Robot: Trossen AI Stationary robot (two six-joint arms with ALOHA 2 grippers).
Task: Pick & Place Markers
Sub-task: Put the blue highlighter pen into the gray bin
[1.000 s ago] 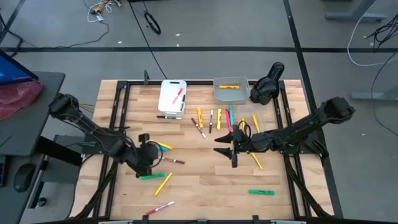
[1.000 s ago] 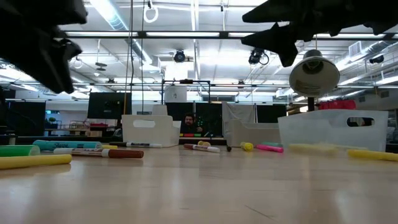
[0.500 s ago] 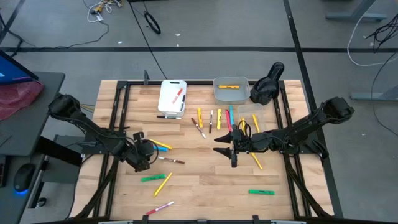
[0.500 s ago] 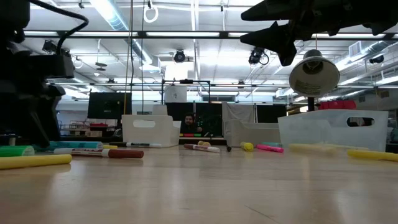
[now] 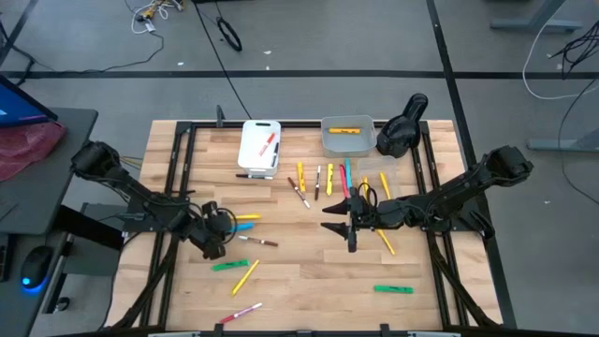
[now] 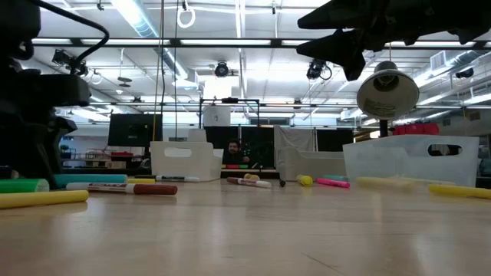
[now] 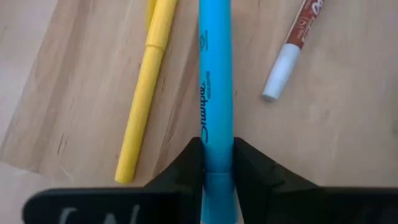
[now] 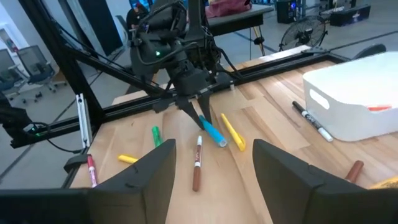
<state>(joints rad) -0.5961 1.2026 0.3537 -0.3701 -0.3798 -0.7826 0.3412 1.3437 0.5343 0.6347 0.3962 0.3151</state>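
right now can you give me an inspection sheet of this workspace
surface: wooden table, bare planks showing between the items.
job's things: markers lie scattered; a blue highlighter sits between the left pincer's fingers, a yellow highlighter beside it; a green marker lies near the front right.
bins: white bin and grey bin at the far edge, each holding a marker.
clutter: a black object at the far right edge, beside the grey bin.
pincers: left pincer shut on the blue highlighter, down at the table; right pincer open, held above the table's middle.
cables: loose cables on the floor beyond the table.
surroundings: a person sits far behind, and a monitor.
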